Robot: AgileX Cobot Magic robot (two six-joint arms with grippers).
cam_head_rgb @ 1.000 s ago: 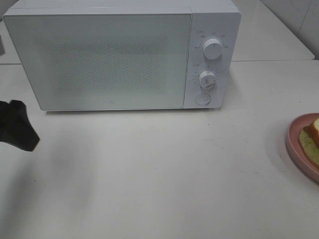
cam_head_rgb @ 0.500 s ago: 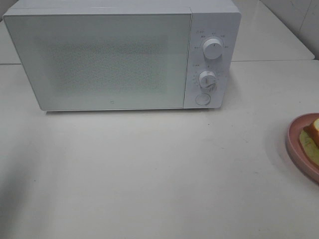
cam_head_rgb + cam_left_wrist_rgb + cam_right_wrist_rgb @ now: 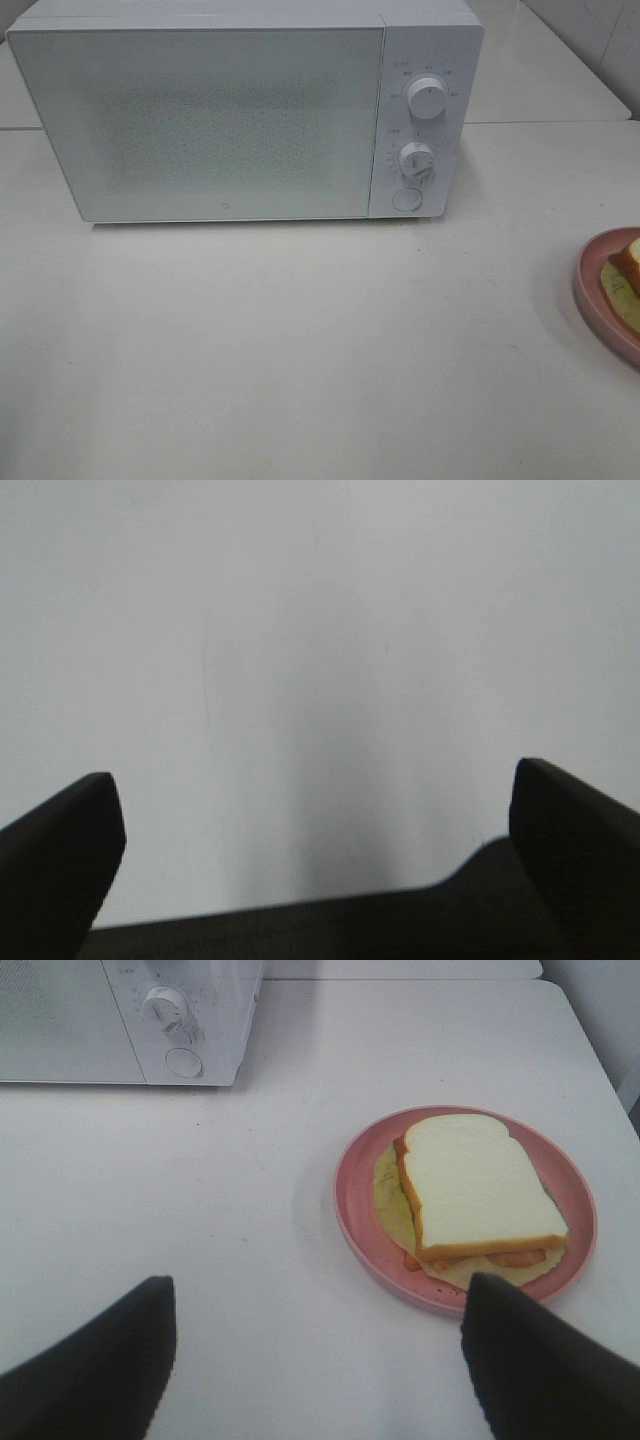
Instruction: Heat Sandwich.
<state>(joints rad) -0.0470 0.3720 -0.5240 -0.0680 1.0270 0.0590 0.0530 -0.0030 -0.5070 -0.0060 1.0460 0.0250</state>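
Resting on pink plate [image 3: 352, 1200]: sandwich [image 3: 480, 1188], microwave [image 3: 200, 120] door closed.
Left gripper [image 3: 315, 810] and right gripper [image 3: 315, 1350] both seen spread apart, nothing held.

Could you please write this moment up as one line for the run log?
microwave: door shut | sandwich: on pink plate, untouched | left gripper: open, empty | right gripper: open, empty, short of plate

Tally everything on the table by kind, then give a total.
Microwave: 1
Plate: 1
Sandwich: 1
Total: 3
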